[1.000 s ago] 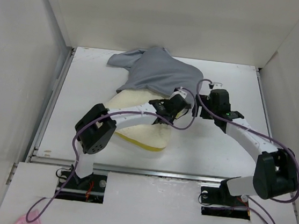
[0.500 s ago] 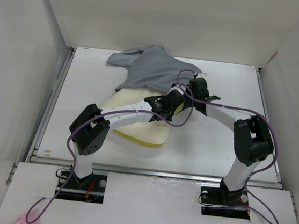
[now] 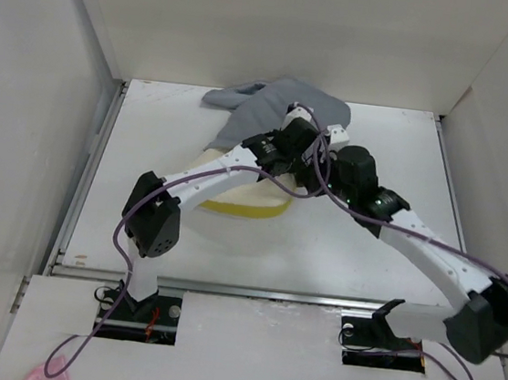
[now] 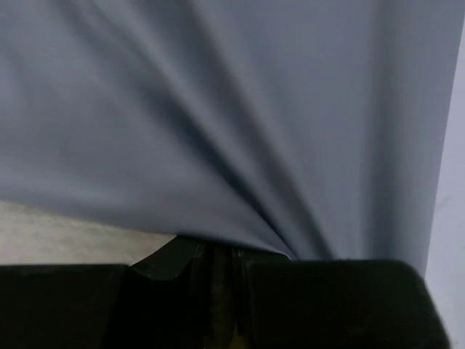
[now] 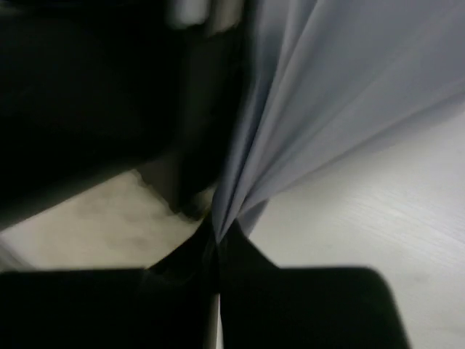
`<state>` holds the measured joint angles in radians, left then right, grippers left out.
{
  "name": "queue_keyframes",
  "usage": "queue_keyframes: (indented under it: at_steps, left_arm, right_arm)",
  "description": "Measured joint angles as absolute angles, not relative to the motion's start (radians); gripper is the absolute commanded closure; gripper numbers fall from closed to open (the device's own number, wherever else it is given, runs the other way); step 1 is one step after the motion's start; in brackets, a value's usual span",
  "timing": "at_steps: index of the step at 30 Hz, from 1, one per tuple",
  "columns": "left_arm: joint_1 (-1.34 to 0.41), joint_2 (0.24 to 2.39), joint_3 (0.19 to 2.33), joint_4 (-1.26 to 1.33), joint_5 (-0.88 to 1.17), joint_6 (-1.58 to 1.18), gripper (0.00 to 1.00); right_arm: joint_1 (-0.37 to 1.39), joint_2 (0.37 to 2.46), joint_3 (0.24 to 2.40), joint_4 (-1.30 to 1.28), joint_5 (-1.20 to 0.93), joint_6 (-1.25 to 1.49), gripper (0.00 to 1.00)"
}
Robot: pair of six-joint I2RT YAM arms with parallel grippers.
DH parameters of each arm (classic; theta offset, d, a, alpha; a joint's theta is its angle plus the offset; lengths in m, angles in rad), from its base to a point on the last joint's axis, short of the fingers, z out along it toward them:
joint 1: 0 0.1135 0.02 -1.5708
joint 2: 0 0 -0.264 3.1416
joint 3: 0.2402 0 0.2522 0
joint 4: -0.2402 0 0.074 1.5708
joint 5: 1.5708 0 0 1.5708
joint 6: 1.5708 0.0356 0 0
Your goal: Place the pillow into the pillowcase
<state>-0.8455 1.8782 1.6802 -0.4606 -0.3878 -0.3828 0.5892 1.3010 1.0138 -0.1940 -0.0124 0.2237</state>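
My left claw [image 4: 218, 256] and right claw [image 5: 216, 243], both pinched tight on the pillowcase [image 3: 282, 102] hem, have just hauled it farther back. The pillow [image 3: 234, 204] lies beneath and nearward of them and shows less cream, so I judge it is sliding inside.

Left tool [image 4: 218, 265] clamped on the pillowcase [image 4: 240, 109]
Grey folds fill the view and converge at the closed fingers; a strip of cream pillow [image 4: 65, 236] shows beneath at lower left.

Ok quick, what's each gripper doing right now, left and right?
Left gripper: closed, pinching a fold of the pillowcase.
Right gripper: closed, pinching the pillowcase too.
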Motion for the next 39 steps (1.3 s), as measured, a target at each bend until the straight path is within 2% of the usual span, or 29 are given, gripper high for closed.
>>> queue_keyframes:
  at_steps: [4, 11, 12, 14, 15, 16, 18, 20, 23, 32, 39]
  left_arm:
    - [-0.860, 1.910, 1.812, -0.454, -0.401, -0.430, 1.00]
    - [-0.867, 2.003, 1.879, -0.430, -0.416, -0.498, 1.00]
    - [-0.860, 2.018, 1.881, -0.422, -0.412, -0.501, 0.90]
    - [-0.851, 2.041, 1.881, -0.407, -0.398, -0.502, 0.37]
    - [-0.850, 2.046, 1.879, -0.402, -0.392, -0.502, 0.14]
    - [-0.850, 2.047, 1.871, -0.400, -0.387, -0.500, 0.00]
    - [-0.854, 2.033, 1.827, -0.378, -0.365, -0.502, 0.00]
    - [-0.864, 1.999, 1.749, -0.347, -0.343, -0.500, 0.00]
    - [-0.879, 1.915, 1.614, -0.336, -0.333, -0.498, 0.00]
    - [-0.838, 1.629, 1.420, -0.364, -0.366, -0.521, 0.00]
    - [-0.655, 1.671, 1.413, -0.359, -0.353, -0.522, 0.00]
  right_arm:
    - [0.625, 1.161, 0.987, -0.180, -0.148, 0.263, 1.00]
    - [0.591, 1.190, 0.969, -0.149, -0.236, 0.337, 1.00]
    - [0.588, 1.203, 0.967, -0.152, -0.229, 0.351, 1.00]
    - [0.588, 1.220, 0.965, -0.166, -0.194, 0.374, 0.85]
    - [0.588, 1.222, 0.964, -0.178, -0.173, 0.376, 0.73]
    - [0.588, 1.219, 0.960, -0.190, -0.157, 0.376, 0.53]
    - [0.593, 1.203, 0.944, -0.218, -0.132, 0.366, 0.28]
    - [0.609, 1.174, 0.921, -0.265, -0.121, 0.356, 0.16]
    - [0.648, 1.123, 0.895, -0.343, -0.115, 0.329, 0.06]
    - [0.694, 1.031, 0.895, -0.517, 0.049, 0.280, 0.04]
    - [0.693, 1.162, 1.016, -0.550, 0.234, 0.275, 0.13]
